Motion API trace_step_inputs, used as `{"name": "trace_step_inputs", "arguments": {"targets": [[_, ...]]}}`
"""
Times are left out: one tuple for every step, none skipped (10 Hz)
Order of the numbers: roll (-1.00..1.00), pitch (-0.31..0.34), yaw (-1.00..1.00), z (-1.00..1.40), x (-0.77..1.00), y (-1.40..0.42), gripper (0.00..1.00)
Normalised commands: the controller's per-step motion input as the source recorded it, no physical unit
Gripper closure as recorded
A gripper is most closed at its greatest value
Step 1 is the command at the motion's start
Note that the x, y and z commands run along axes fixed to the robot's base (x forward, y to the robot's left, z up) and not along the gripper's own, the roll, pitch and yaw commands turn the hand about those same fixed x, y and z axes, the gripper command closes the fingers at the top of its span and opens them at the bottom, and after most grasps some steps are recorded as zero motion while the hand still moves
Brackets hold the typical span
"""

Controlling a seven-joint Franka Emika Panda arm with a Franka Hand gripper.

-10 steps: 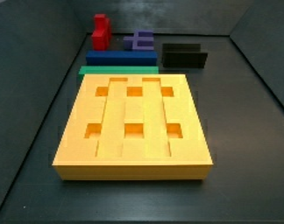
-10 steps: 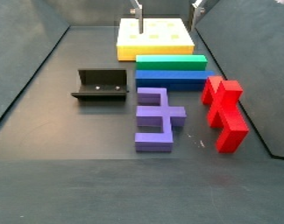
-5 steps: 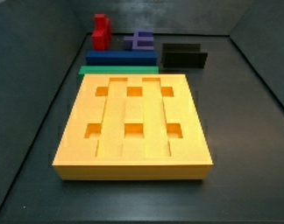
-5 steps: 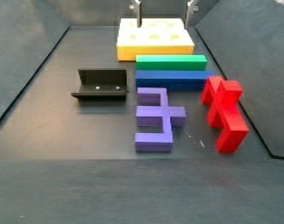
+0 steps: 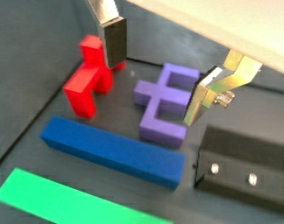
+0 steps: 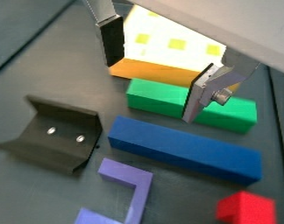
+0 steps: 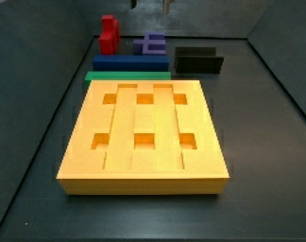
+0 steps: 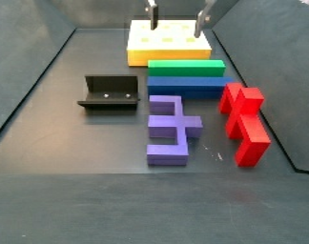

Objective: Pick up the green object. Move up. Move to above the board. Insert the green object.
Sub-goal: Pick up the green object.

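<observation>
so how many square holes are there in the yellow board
6, in two rows of three across the yellow board, all showing in a side view: one row toward the green bar, the other nearer the camera. None look hidden. The gripper hangs open above the blue block, empty.

Pieces in a row on the surface, gripper [image 8: 176, 19] overhead

In a side view the large yellow-orange grooved board [image 8: 169, 40] lies farthest. The long green rectangular bar [image 8: 185, 68] lies against its near edge, with the long blue block [image 8: 185, 84] just before that and the purple cross-shaped piece [image 8: 173, 129] nearer. The red piece [image 8: 244, 122] is to the right and the black fixture [image 8: 109, 93] to the left. The gripper hangs above the blue block, jaws apart.
</observation>
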Motion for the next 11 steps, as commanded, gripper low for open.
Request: {"name": "trace_step_inputs", "arguments": {"targets": [[0.0, -0.189, -0.96, -0.53, -0.03, -0.17, 0.0], [0.0, -0.14, -0.96, -0.52, 0.0, -0.19, 0.0], [0.0, -0.063, -0.92, -0.48, 0.0, -0.29, 0.0], [0.03, 0.0, -0.86, -0.44, 0.0, -0.39, 0.0], [0.07, 0.0, -0.77, -0.32, 0.0, -0.48, 0.0], [0.16, 0.03, -0.67, -0.17, 0.0, -0.52, 0.0], [0.19, 0.056, -0.69, -0.07, -0.02, -0.46, 0.0], [0.2, 0.053, -0.83, -0.08, -0.04, -0.27, 0.0], [0.2, 0.047, -0.9, -0.11, -0.06, -0.16, 0.0], [0.14, 0.034, -0.95, -0.24, -0.04, -0.14, 0.0], [0.05, 0.0, -0.91, -0.48, -0.1, -0.13, 0.0]]}}
